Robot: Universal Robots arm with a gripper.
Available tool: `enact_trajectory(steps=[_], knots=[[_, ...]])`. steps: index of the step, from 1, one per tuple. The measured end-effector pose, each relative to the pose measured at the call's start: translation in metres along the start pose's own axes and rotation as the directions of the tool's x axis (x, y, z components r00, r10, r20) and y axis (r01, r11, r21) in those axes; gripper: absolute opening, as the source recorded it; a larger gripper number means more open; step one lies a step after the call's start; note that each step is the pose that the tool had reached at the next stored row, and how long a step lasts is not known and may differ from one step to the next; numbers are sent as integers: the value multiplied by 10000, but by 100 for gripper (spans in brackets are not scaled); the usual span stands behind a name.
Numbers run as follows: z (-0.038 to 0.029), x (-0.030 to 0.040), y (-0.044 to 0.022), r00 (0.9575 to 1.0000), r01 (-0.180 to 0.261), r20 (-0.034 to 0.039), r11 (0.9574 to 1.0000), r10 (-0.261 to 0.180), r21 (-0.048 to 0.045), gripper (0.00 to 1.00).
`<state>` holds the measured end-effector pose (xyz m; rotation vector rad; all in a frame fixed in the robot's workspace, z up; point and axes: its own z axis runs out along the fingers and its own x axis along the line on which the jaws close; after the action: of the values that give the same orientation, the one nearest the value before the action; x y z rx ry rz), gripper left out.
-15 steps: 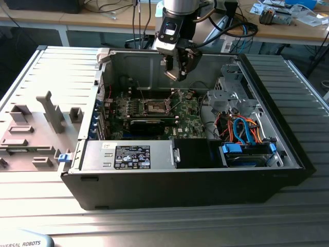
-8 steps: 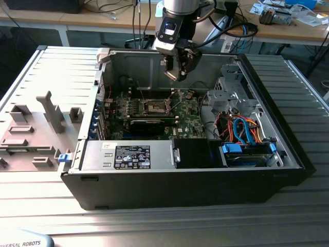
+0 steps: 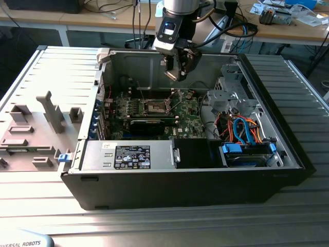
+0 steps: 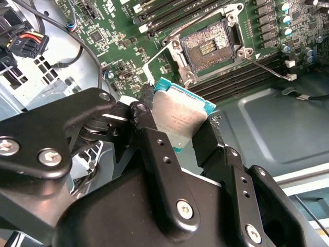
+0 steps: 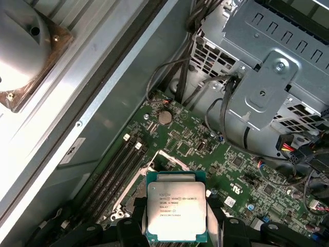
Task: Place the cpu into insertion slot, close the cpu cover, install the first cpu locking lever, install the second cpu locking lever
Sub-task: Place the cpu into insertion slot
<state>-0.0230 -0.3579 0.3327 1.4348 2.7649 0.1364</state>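
Note:
My gripper (image 3: 177, 72) hangs inside the open computer case, above the green motherboard (image 3: 187, 121). It is shut on the cpu (image 4: 181, 114), a flat square chip with a silvery top and a teal rim, which its black fingers (image 4: 154, 149) clamp from two sides. The first wrist view shows the cpu (image 5: 176, 206) with its printed face toward the camera, between my gripper (image 5: 177, 229) fingers. The insertion slot (image 4: 208, 47) lies bare below, with dark contacts inside a silvery frame. A thin wire locking lever (image 4: 267, 67) sticks out beside it. I cannot tell the cpu cover apart from that frame.
A grey power supply box (image 3: 128, 154) lies along the case's near wall. A metal drive cage (image 3: 231, 90) and orange and blue cables (image 3: 244, 128) fill the side at the exterior view's right. A grey fixture plate (image 3: 36, 128) lies outside the case.

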Motion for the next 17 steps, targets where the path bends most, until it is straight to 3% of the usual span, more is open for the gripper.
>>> enact_trajectory(steps=[17], knots=[[0,0,0,9993,-370,33,9993,370,-8,54]])
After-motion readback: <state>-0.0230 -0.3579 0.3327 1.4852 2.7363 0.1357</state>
